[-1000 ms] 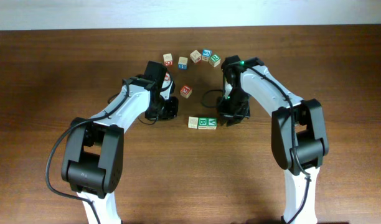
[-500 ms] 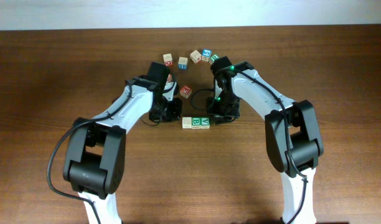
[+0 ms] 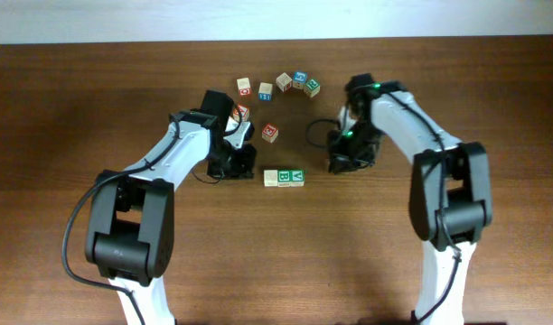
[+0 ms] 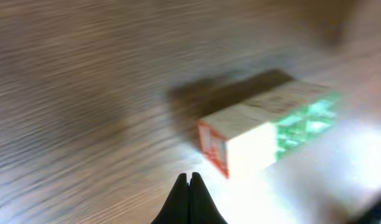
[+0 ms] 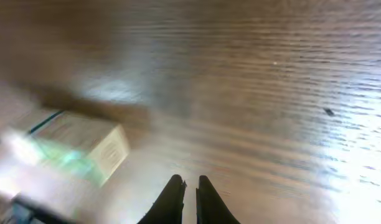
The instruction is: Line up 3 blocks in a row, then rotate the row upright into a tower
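Observation:
Three blocks lie in a row at the table's middle: a pale beige one (image 3: 271, 179) on the left and two green-lettered ones (image 3: 285, 177) (image 3: 297, 176) to its right. My left gripper (image 3: 241, 164) is shut with nothing in it, just left of the row. In the left wrist view the row (image 4: 271, 130) lies blurred ahead of the gripper (image 4: 191, 177), with a red-printed end face toward it. My right gripper (image 3: 345, 162) stands well right of the row. In the right wrist view its tips (image 5: 189, 181) are all but shut on nothing, and the row (image 5: 72, 146) lies to the left.
Other letter cubes lie in an arc behind: a red-lettered one (image 3: 245, 87), a pale one (image 3: 266, 90), another (image 3: 284, 82), a blue-lettered one (image 3: 299, 78) and a green-lettered one (image 3: 312, 88). A red-lettered cube (image 3: 270, 133) sits between the arms, another (image 3: 241, 112) by the left arm.
The right gripper came in beside the row, the row slid a little left, then it drew back right with its jaws narrowing. The left gripper shifted slightly left.

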Robot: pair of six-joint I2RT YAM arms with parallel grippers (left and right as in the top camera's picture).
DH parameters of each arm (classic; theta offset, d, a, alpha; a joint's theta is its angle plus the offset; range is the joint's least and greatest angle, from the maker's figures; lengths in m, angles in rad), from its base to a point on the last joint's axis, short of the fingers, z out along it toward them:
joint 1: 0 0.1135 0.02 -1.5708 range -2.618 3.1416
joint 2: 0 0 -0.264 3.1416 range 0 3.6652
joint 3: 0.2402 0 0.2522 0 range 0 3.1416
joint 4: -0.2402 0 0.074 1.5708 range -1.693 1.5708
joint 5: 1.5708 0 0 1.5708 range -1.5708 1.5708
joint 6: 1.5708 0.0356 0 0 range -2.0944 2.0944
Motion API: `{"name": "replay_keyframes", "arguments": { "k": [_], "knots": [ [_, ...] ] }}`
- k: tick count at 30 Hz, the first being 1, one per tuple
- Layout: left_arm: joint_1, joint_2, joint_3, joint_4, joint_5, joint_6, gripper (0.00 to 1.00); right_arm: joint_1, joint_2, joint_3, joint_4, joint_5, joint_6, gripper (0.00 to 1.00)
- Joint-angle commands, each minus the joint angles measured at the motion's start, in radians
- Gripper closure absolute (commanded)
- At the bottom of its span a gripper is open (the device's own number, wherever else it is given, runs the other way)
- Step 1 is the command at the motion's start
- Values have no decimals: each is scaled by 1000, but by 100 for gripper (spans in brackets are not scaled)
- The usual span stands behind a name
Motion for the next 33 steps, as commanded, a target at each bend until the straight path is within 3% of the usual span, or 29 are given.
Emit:
{"name": "replay_keyframes", "arguments": {
  "k": [1, 4, 5, 13, 18, 33],
  "knots": [
    [37, 32, -6, 10, 181, 101, 100, -63, -172, -4, -20, -187, -228, 90],
    [42, 51, -6, 11, 182, 100, 100, -58, -202, -5, -53, -57, -245, 92],
    [40, 65, -6, 20, 182, 76, 100, -35, -194, -35, -51, 39, -189, 92],
    [37, 119, -6, 61, 182, -25, 100, -15, -192, -364, 372, -154, 2, 96],
    [35, 120, -6, 71, 183, -85, 100, -14, -192, -423, 499, -154, 76, 96],
    [34, 120, -6, 74, 220, -116, 100, 13, -190, -447, 541, -135, 128, 96]
  ]
}}
